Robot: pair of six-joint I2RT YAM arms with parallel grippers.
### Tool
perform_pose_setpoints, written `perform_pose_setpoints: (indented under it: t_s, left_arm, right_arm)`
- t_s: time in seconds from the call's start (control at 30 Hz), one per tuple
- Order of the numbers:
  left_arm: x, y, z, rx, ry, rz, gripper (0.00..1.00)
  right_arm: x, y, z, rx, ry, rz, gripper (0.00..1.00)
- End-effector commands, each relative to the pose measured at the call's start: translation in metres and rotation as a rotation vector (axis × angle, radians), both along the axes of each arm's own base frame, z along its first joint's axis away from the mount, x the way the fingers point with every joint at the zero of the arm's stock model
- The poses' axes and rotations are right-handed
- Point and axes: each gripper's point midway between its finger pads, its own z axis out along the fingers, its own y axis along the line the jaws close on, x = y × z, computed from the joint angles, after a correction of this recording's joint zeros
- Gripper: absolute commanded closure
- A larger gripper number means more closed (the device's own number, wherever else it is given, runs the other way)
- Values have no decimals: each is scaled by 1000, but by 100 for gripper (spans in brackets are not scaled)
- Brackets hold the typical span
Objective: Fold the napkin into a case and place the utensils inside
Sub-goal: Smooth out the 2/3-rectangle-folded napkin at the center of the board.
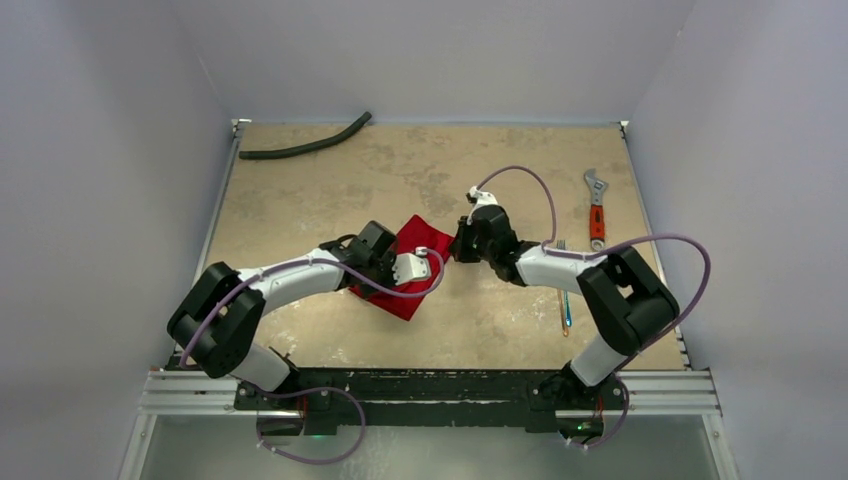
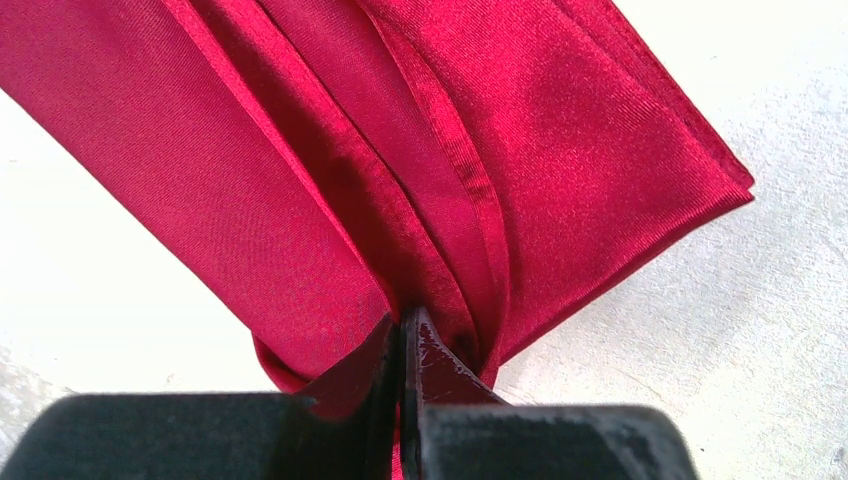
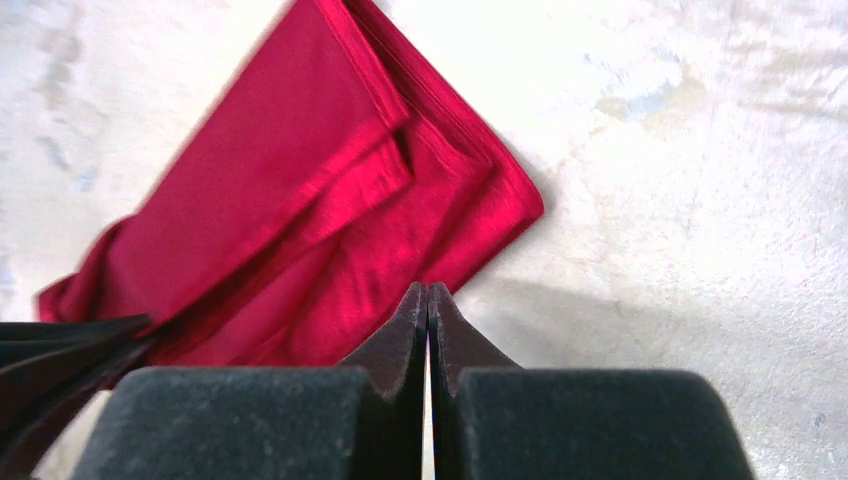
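The red napkin (image 1: 400, 290) lies folded in layers at the table's middle, partly under my left arm. My left gripper (image 1: 432, 268) is shut on the napkin (image 2: 300, 150), with a bunch of folds pinched at its tips (image 2: 405, 322) near a corner. My right gripper (image 1: 456, 250) is shut with nothing in it. Its tips (image 3: 428, 292) hover at the napkin's (image 3: 300, 200) right edge. The left gripper's fingers (image 3: 60, 340) show at the cloth's near left corner. Slim utensils (image 1: 566, 305) lie to the right, partly hidden under my right arm.
An orange-handled wrench (image 1: 597, 208) lies near the right edge. A black curved hose (image 1: 305, 146) rests at the back left. Purple cables loop off both arms. Grey walls surround the table (image 1: 300, 190) on three sides.
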Motion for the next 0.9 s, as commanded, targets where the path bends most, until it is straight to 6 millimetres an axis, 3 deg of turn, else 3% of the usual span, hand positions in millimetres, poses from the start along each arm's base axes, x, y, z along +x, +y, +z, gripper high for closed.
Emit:
perform_pose_setpoints:
  t_s: [0.0,0.1,0.3,0.67,0.87]
  left_arm:
    - [-4,-4,3,-38,-12,-8,100]
    - [-6,-6,2,-42,-10,-13,100]
    - [-7,-8,3,-42,-17,-19,100]
    - [4,-19,25,-72,-33,-9,100]
    - [0,-26,28,-97,-7,9,100]
  right_arm:
    - [3,12,33,73,-51,30,100]
    - [3,23,36,111,-45,63,100]
    - [5,39,17,134,-2,94,100]
    - [-4,10,-37,23,83,-24,100]
    - [-10,9,-40,15,91,-51,100]
